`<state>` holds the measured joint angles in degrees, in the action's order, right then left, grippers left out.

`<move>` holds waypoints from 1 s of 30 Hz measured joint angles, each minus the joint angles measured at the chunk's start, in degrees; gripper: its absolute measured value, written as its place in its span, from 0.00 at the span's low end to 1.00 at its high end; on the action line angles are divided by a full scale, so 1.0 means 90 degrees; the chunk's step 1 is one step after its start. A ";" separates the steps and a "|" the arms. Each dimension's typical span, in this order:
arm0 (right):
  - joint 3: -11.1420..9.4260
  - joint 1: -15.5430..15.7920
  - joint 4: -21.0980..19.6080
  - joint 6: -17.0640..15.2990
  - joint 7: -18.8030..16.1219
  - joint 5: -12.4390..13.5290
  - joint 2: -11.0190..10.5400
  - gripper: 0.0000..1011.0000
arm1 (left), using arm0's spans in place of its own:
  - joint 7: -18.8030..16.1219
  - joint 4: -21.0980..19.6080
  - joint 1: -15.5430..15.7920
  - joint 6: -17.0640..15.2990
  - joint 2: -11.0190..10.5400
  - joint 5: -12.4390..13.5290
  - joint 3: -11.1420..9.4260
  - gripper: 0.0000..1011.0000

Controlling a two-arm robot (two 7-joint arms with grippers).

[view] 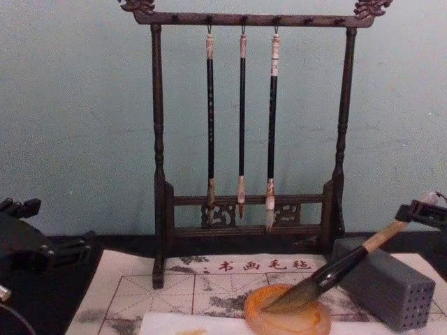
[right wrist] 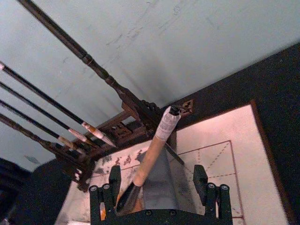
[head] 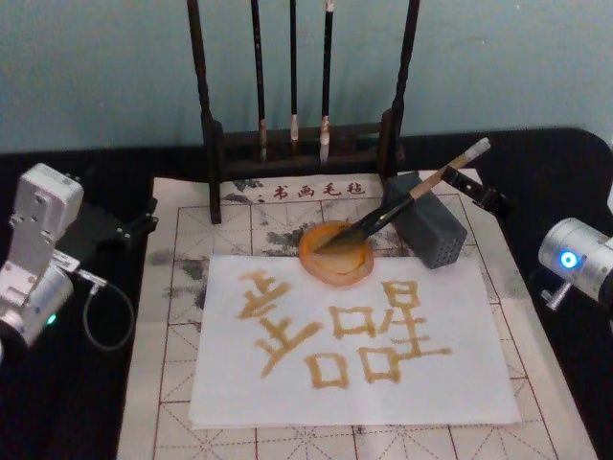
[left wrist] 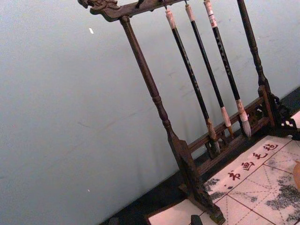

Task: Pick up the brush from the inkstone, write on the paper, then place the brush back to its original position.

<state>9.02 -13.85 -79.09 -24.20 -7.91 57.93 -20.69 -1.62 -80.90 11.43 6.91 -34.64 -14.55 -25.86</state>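
Nearest: plain white sheet of paper [head: 436, 398] flat on a beige felt mat with a red grid [head: 177, 316], large amber characters painted on it. 
Touching the paper's far edge: round shallow orange-amber inkstone [head: 330, 270]. 
Thick tan-handled, black-collared brush [head: 436, 177] lies tilted, its grey-brown tuft in the inkstone and its handle propped on a grey rectangular block with small holes [head: 436, 235] just right of the dish. 
Right end effector [right wrist: 158, 174] sits at the handle's whitish end, released; its fingers [right wrist: 115, 180] straddle the handle with gaps either side. 
Left end effector [head: 139, 225] is parked over the black table [head: 38, 412] at the mat's left edge; open and empty. 
Farthest: dark wooden rack [view: 251, 201] hung with three thin black brushes [view: 242, 118].
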 joint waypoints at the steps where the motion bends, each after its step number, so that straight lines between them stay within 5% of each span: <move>1: -0.0008 -0.0056 0.0048 -0.0058 0.0047 0.0102 0.0053 0.99 | 0.0000 0.0000 0.0000 0.0000 0.0000 0.0000 0.0000 0.99; 21: 0.0236 -0.0616 0.0614 -0.0211 0.0244 0.0629 0.0291 0.99 | 0.0000 0.0001 0.0000 0.0000 0.0000 0.0000 0.0000 0.99; 30: 0.0356 -0.1022 0.1208 -0.0158 0.0171 0.0821 0.0398 0.99 | 0.0000 0.0001 0.0000 0.0000 0.0000 0.0000 0.0000 0.99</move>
<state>12.22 -23.05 -68.22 -25.62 -6.37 65.32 -17.11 -1.62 -80.90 11.43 6.91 -34.65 -14.55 -25.86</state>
